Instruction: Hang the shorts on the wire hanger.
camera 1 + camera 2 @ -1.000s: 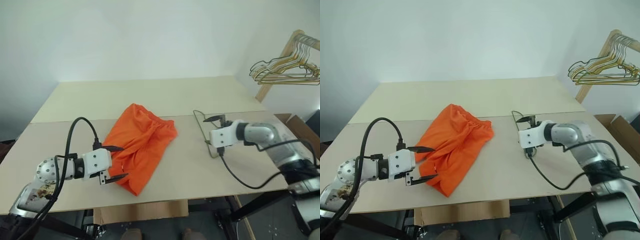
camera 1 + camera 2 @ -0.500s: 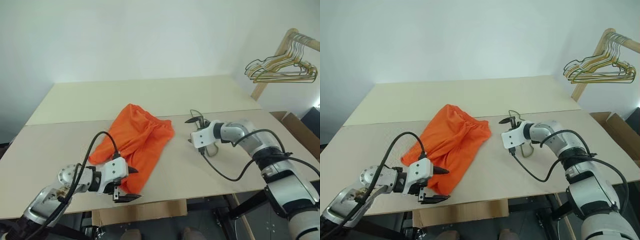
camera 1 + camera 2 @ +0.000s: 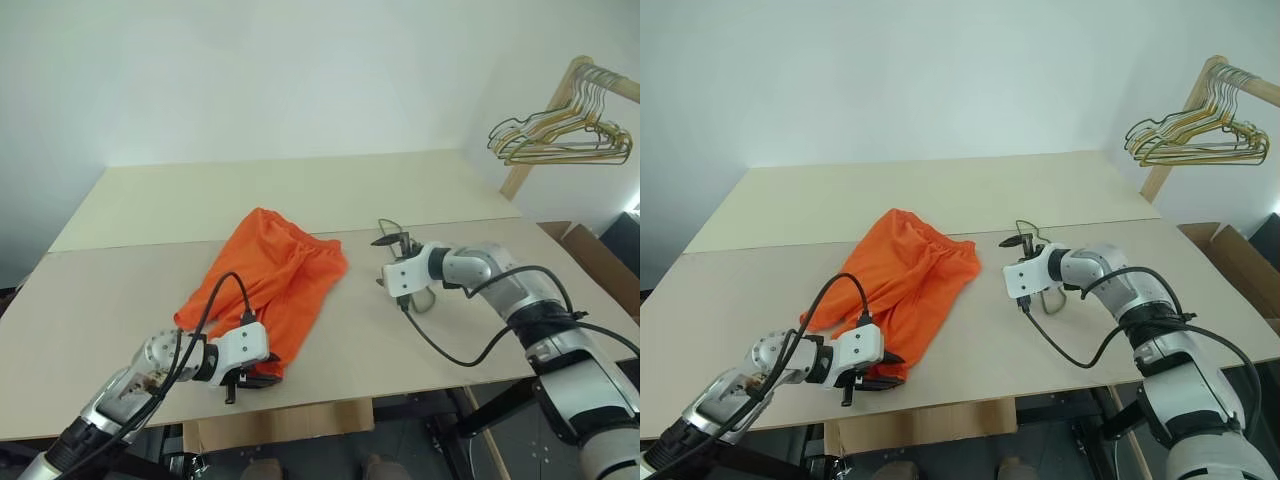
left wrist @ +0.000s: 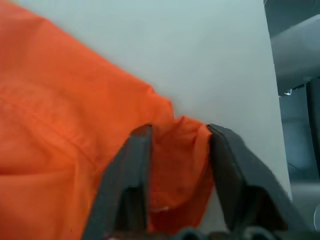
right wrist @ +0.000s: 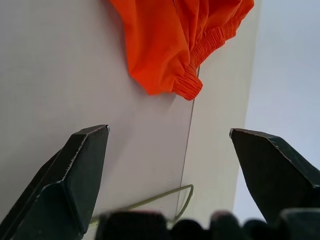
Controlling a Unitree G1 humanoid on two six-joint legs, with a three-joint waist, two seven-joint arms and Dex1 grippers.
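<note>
Where the surface (image 3: 120, 300) meets its near edge, you see the left end effector (image 3: 883, 370) pinching the lower hem corner of the orange shorts (image 3: 270, 285), fabric bunched between its two fingers (image 4: 132, 175). The shorts lie spread flat mid-surface, elastic waistband toward the far side. To their right, the right end effector (image 3: 392, 243) hangs with fingers spread wide over the olive-green wire hanger (image 3: 400, 235), which lies flat. Bunched gold hangers (image 3: 560, 135) hang on a wooden rack (image 3: 550, 120) at far right.
</note>
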